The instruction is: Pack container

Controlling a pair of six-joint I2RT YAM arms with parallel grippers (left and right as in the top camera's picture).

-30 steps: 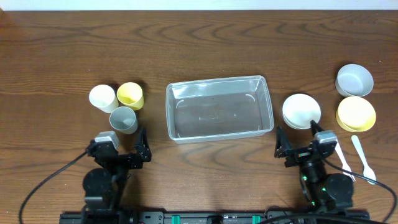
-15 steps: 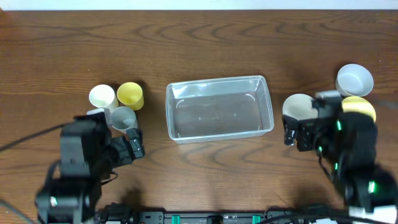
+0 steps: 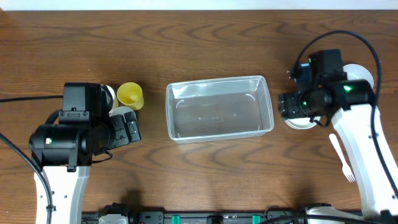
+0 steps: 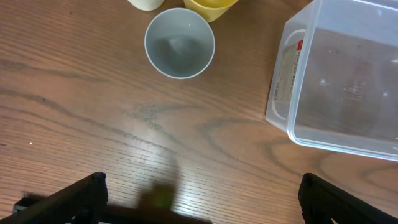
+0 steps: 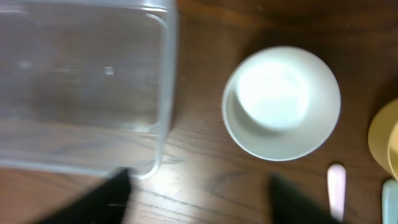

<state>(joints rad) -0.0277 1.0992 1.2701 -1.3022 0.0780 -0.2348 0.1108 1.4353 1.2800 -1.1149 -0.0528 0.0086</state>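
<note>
The clear rectangular container (image 3: 217,111) lies empty at the table's middle. It also shows in the left wrist view (image 4: 339,81) and the right wrist view (image 5: 74,68). My left gripper (image 3: 127,129) is open and empty, hovering just in front of a grey cup (image 4: 180,42), with a yellow cup (image 3: 130,95) and a white cup (image 3: 109,93) behind it. My right gripper (image 3: 288,106) is open and empty, above the gap between the container's right end and a white bowl (image 5: 281,102).
A grey-white bowl (image 3: 362,72) sits at the far right, partly hidden by the right arm. A yellow bowl (image 5: 387,140) edge and a white utensil (image 3: 341,155) lie right of the white bowl. Dark wood table all round.
The left arm has risen a little and turned, staying by the cups; the right has moved forward to the white bowl beside the container.
</note>
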